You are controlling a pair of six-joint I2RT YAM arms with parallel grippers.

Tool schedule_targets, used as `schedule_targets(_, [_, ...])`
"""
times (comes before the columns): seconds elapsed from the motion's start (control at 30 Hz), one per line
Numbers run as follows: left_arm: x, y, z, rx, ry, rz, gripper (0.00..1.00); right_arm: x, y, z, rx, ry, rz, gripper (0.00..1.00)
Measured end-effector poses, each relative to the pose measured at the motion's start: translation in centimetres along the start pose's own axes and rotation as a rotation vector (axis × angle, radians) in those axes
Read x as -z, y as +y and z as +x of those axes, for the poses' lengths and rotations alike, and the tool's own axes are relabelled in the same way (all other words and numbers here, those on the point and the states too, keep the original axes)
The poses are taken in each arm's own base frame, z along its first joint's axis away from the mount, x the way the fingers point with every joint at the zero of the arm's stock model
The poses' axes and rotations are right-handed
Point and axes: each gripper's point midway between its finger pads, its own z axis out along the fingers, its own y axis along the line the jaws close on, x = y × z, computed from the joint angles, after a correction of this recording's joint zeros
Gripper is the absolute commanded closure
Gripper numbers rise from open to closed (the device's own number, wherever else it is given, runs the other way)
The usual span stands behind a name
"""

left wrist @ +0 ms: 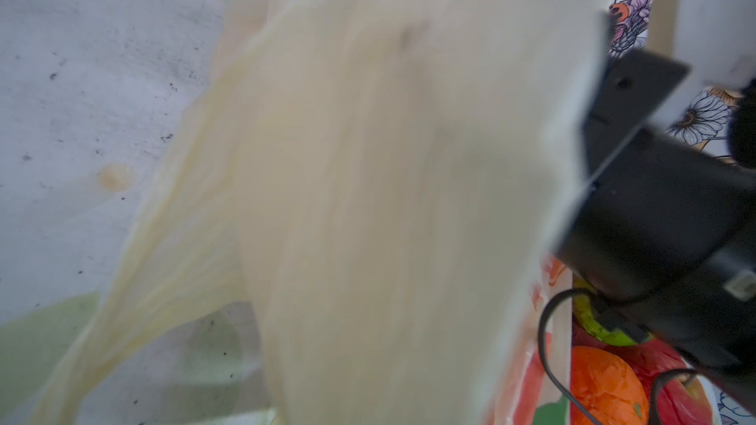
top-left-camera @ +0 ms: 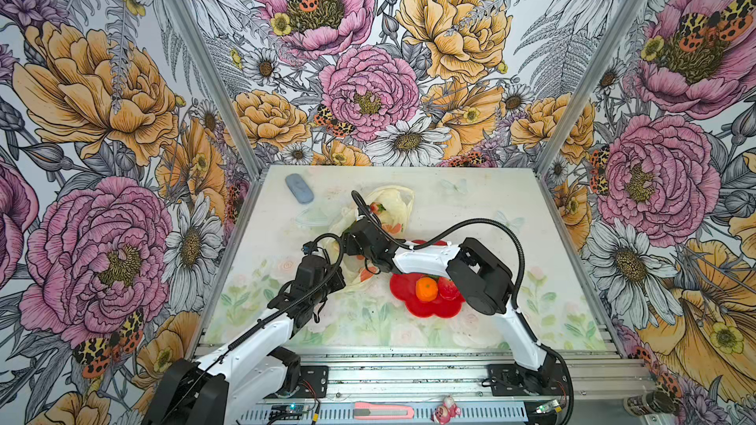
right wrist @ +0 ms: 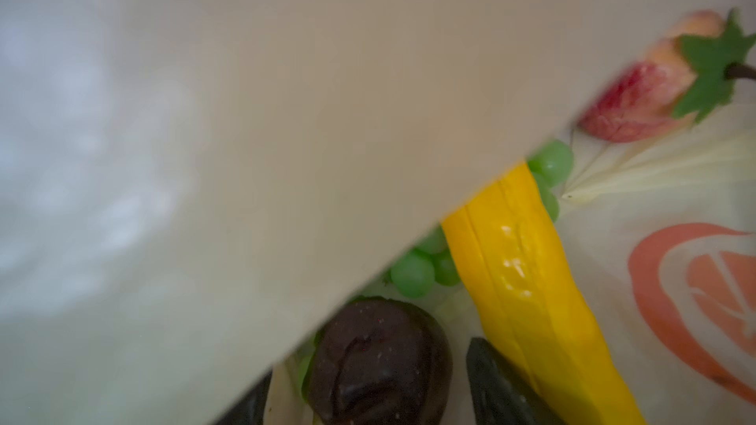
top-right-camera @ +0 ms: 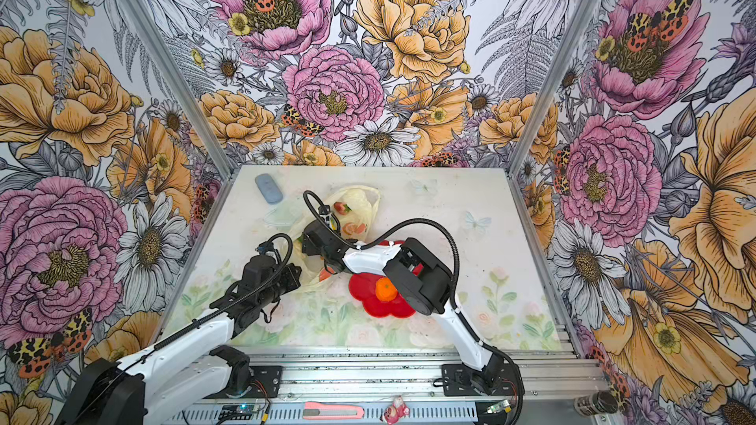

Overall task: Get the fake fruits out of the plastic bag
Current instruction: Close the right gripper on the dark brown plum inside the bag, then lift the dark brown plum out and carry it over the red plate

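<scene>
fruit is partly out: orange (top-left-camera: 426, 289) and apple (top-left-camera: 449, 289) sit on plate (top-left-camera: 409, 308) nearest the front, and the rest lies in bag (top-left-camera: 394, 198) just behind it. left gripper (top-left-camera: 337, 278) is closed and seems to pinch the bag's near rim, though film hides its tips. right gripper (right wrist: 368, 402) sits inside the mouth, fingers (right wrist: 499, 382) apart on either side of brown piece (right wrist: 380, 361), gripping nothing. grapes (right wrist: 411, 275) and banana (right wrist: 527, 280) lie just beyond, strawberry (top-left-camera: 376, 208) farthest. the step looks like choosing the next fruit. the next move calls for closing on one piece without catching film, then carrying it to the plate. blurred film fills most of both wrist views, and the right arm covers the bag's middle in both top views.
</scene>
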Motion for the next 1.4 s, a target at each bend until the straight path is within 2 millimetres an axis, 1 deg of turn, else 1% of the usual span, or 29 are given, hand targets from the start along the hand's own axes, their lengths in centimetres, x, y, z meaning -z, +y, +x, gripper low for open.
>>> schedule_targets(0.27, [0.0,0.0,-0.1,0.000,-0.004,0.002,1.00,-1.3,-0.9,1.7,0.015,0.045,0.033,0.24])
schedule_targets(0.33, [0.0,0.0,-0.1,0.000,-0.006,0.000,1.00,-1.4,-1.1,1.9,0.014,0.054,0.037,0.26])
schedule_targets(0.47, [0.0,0.1,-0.1,0.000,-0.008,-0.002,1.00,-1.4,-1.4,1.8,0.000,0.056,0.037,0.34])
schedule_targets(0.63, [-0.1,0.1,-0.1,0.000,-0.008,-0.007,1.00,-1.6,-1.5,1.5,-0.028,0.060,0.021,0.36])
schedule_targets(0.77, [-0.2,0.4,0.0,0.000,-0.003,-0.017,1.00,-1.1,-1.4,1.5,-0.049,0.071,0.002,0.37])
schedule_targets(0.97, [-0.2,0.4,0.0,0.000,-0.003,-0.018,1.00,0.6,-0.6,0.9,-0.078,0.074,-0.050,0.37])
schedule_targets(1.17, [-0.2,0.4,0.1,-0.001,-0.002,-0.019,1.00,3.1,0.3,0.0,-0.111,0.070,-0.107,0.37])
schedule_targets(1.4, [-0.5,0.8,0.4,-0.001,0.010,-0.036,1.00,6.5,0.6,-0.6,-0.145,0.065,-0.154,0.35])
